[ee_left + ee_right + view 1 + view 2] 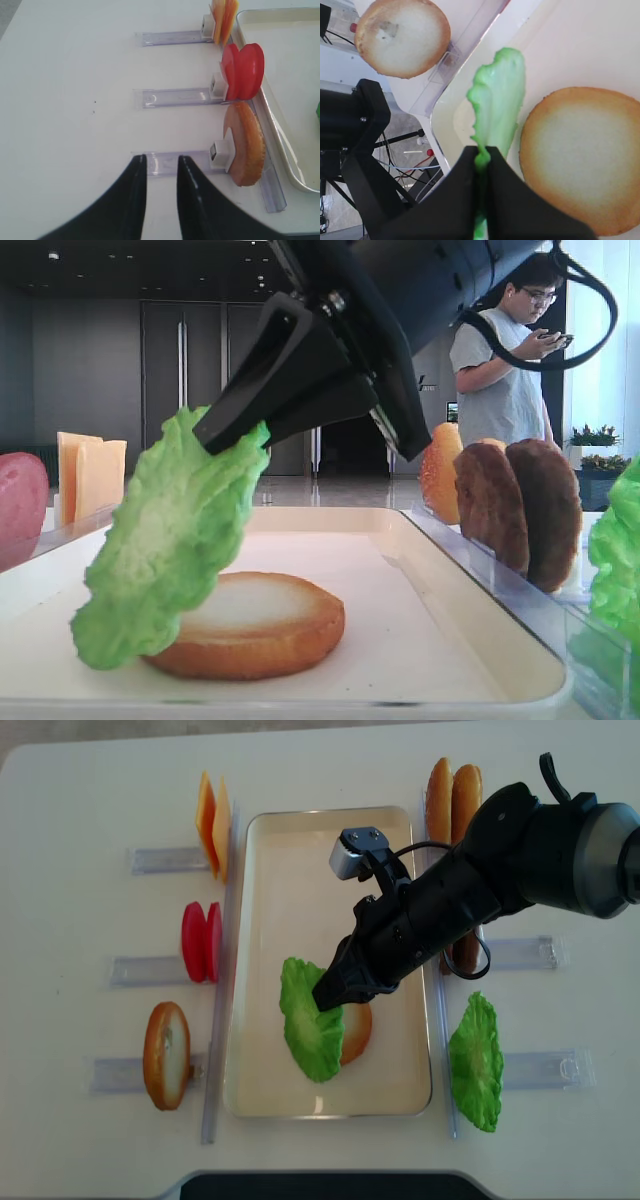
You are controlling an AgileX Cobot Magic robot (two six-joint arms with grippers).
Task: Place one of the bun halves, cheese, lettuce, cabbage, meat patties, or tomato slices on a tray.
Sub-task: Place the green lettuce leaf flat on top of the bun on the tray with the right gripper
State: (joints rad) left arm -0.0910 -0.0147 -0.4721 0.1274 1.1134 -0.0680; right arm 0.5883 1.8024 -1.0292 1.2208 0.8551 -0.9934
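Note:
My right gripper is shut on the top edge of a bright green ruffled lettuce leaf. The leaf hangs tilted over the cream tray, leaning across the left side of a bun half that lies flat on the tray. Its lower end is close to the tray floor. My left gripper hovers off the near edge of the table, open, with nothing between its fingers.
Clear holders left of the tray carry cheese, tomato slices and a bun half. On the right stand buns, meat patties and a second lettuce leaf. A person stands behind.

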